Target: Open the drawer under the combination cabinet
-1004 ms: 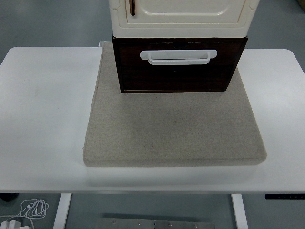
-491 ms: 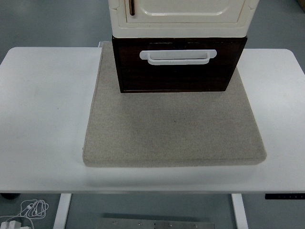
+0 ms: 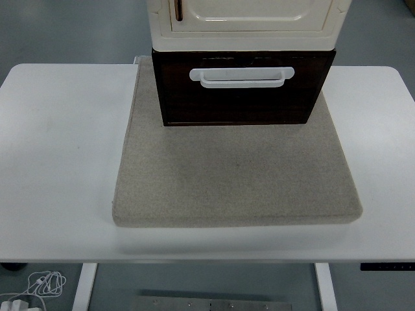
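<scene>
A combination cabinet stands at the back of a grey felt mat [image 3: 237,175]. Its upper part is a cream cabinet [image 3: 246,23] with a door and a small brown handle at the left. Under it is a dark brown drawer [image 3: 243,91] with a white bar handle [image 3: 241,76] across its front. The drawer front sits flush with the cabinet's body, closed. No robot arm or hand shows in the head view.
The mat lies on a white table [image 3: 58,162]. The table's near edge runs along the bottom. Below it, a white cable [image 3: 39,285] lies on the grey floor at the lower left.
</scene>
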`<state>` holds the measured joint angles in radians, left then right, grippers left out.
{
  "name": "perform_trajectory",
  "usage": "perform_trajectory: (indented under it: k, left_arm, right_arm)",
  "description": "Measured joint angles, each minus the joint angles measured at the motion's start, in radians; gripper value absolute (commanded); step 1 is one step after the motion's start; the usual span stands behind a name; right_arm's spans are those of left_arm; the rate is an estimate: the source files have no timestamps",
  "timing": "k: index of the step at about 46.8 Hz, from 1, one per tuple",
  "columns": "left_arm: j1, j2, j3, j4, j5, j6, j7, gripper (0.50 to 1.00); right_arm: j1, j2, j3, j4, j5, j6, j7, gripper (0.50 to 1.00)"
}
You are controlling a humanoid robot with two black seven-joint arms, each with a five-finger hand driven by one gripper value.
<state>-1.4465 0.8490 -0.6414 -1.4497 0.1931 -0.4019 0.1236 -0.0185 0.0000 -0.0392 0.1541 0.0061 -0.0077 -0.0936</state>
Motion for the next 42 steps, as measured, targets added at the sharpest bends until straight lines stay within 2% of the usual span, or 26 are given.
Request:
perform_trajectory:
  k: [8, 16, 27, 37, 42]
  left_arm:
    - [-0.003, -0.027, 0.007, -0.013, 0.053, -0.023, 0.052, 1.0]
    - [-0.014, -0.025, 0.028, -0.036, 0.096, -0.065, 0.098, 1.0]
    - [-0.166, -0.015, 0.282, -0.068, 0.111, -0.081, 0.108, 1.0]
    - [-0.259, -0.021, 0.456, -0.067, 0.135, -0.079, 0.111, 1.0]
    - [-0.289, -0.031, 0.516, -0.067, 0.137, -0.068, 0.135, 1.0]
  right_arm:
    - [0.0, 0.0, 0.0, 0.0, 0.0, 0.0, 0.0, 0.928]
    - [0.0, 0.0, 0.0, 0.0, 0.0, 0.0, 0.0, 0.928]
    - [0.0, 0.0, 0.0, 0.0, 0.0, 0.0, 0.0, 0.928]
    - [0.0, 0.0, 0.0, 0.0, 0.0, 0.0, 0.0, 0.928]
    - [0.0, 0.0, 0.0, 0.0, 0.0, 0.0, 0.0, 0.928]
